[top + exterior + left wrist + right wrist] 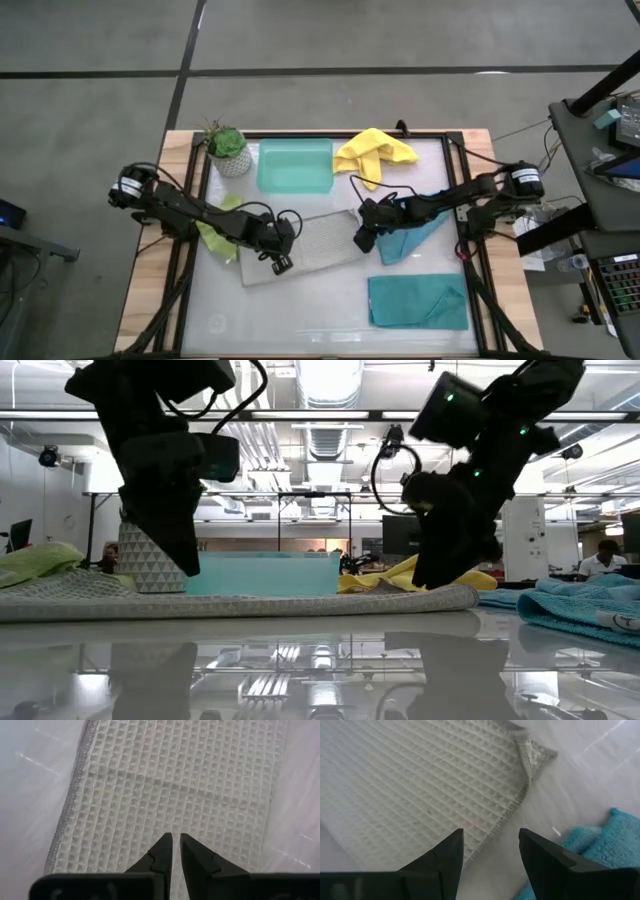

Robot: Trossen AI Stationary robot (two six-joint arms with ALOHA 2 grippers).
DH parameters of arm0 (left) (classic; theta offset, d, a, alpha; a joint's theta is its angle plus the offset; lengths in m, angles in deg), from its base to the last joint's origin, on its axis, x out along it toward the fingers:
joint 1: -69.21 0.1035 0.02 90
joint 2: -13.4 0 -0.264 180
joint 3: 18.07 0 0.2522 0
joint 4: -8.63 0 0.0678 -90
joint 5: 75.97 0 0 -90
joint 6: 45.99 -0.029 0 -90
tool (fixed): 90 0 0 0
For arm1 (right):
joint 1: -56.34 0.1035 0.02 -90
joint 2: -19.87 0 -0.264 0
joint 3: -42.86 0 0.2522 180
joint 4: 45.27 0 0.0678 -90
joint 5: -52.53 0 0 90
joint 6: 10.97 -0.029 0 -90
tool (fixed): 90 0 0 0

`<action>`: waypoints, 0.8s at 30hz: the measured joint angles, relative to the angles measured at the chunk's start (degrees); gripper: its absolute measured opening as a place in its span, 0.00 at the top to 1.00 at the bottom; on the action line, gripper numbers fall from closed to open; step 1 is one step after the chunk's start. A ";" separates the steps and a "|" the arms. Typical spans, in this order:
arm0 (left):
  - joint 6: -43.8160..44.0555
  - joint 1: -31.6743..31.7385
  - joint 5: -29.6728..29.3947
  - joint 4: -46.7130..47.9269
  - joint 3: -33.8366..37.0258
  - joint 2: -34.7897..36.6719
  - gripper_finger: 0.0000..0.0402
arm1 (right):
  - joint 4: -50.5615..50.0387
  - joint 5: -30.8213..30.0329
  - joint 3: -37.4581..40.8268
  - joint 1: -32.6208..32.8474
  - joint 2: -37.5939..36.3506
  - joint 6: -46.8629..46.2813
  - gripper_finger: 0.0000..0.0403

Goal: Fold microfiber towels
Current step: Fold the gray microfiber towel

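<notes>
Lying flat in the middle of the white surface (300, 300) is the grey towel (310, 245). The left pincer (175, 836) hangs over its left part with its fingers shut and holding nothing. The right pincer (490, 837) hangs over the towel's right edge with its fingers partly open, and one corner there is curled over. A crumpled teal towel (412, 240) lies just right of it under the right arm. A folded teal towel (418, 302) lies near the front right. The yellow towel (372, 152) lies at the far side, and the lime green towel (215, 238) lies at the left.
</notes>
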 joint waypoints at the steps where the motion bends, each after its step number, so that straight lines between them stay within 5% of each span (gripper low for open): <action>1: 0.00 0.00 -0.10 -0.14 0.00 0.00 0.95 | 0.29 0.52 -0.22 -0.36 0.45 0.40 0.55; 19: -1.28 0.07 -2.90 -0.61 0.00 0.00 0.95 | 10.62 12.65 -0.68 -3.32 5.65 3.51 0.56; 24: -1.31 0.04 -2.98 -0.59 0.00 0.00 0.95 | 11.26 12.53 -0.59 -3.81 5.82 3.54 0.65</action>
